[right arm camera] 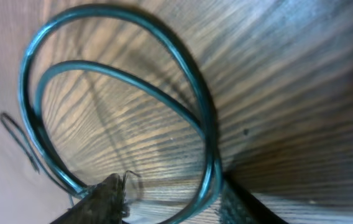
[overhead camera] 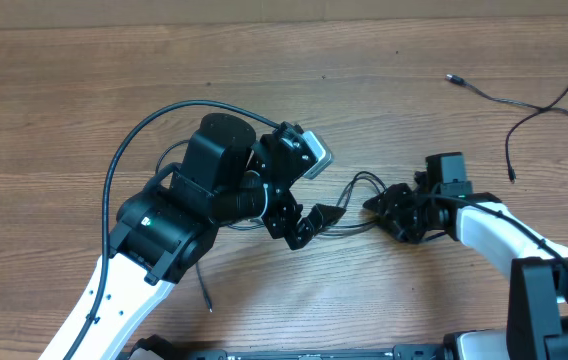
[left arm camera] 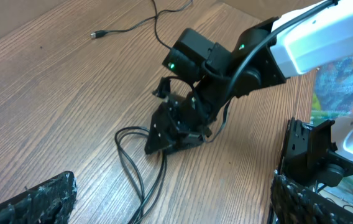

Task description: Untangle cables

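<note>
From above, the tangled cables (overhead camera: 352,186) lie mid-counter (overhead camera: 54,90) between the left hand (overhead camera: 309,222) and the right hand (overhead camera: 392,210), and the two black arms cover much of the bunch. The left wrist view shows more. Two loops (left arm camera: 130,165) trail out from under the right hand (left arm camera: 170,134), and the left hand's fingers (left arm camera: 36,199) are spread wide, holding nothing. Close up from the right wrist, a strand (right arm camera: 210,155) runs between that hand's fingers (right arm camera: 108,199), which stand partly apart and are not pinching it. A separate cord (overhead camera: 529,103) lies near the far right corner, with a small plug (overhead camera: 454,77) at its end.
</note>
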Motion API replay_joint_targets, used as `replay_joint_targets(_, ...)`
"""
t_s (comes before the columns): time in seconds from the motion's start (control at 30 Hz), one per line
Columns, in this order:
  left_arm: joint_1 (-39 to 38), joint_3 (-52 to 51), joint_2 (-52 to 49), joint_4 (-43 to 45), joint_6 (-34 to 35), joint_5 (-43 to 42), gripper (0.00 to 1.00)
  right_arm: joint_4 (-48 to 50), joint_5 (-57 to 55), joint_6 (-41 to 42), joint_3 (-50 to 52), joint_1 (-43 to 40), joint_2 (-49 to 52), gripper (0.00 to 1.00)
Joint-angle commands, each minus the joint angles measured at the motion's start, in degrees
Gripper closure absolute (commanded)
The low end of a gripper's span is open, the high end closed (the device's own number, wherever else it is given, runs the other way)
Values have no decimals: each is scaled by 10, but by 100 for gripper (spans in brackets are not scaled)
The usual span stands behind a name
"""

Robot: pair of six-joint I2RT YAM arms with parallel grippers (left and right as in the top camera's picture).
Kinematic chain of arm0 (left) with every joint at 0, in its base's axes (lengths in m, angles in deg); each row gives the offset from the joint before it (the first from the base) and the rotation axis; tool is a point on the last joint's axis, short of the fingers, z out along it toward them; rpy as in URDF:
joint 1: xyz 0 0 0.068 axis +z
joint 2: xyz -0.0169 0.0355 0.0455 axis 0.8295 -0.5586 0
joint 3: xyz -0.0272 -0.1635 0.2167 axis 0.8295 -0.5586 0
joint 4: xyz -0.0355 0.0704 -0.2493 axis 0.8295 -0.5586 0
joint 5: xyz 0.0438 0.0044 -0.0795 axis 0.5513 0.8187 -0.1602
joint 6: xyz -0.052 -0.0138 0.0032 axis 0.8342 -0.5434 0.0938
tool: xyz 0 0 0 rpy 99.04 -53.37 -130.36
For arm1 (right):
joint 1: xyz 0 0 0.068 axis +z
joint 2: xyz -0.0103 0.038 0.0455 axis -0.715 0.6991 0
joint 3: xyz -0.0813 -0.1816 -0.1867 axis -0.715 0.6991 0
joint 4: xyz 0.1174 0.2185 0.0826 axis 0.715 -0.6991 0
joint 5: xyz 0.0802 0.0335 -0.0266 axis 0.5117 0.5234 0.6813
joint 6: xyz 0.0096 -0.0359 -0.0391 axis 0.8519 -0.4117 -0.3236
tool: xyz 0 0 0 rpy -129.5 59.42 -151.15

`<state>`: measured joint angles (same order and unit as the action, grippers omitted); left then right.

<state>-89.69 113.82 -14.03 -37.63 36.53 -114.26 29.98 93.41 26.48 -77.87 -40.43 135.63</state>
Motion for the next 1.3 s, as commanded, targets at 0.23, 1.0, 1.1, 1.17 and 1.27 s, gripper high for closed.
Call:
replay_joint_targets(0.23, 3, 10, -2, 1, -7, 3, 1, 1, -65, 26, 8, 28, -1, 82)
replay_joint_targets(1.0, 3, 10, -2, 1, -7, 3, 0, 16, -39, -35, -51, 28, -47, 96)
replay_joint_targets(1.1, 3, 10, -2, 1, -7, 3, 0, 16, -41, -62, -72, 28, -82, 96)
replay_joint_targets(1.17, 3, 10, -2, 1, -7, 3, 0, 16, -42, -68, -85, 28, -110, 96)
replay_joint_targets(1.27, 3, 10, -2, 1, -7, 3, 0, 18, -59, -68, -98, 28, -154, 96)
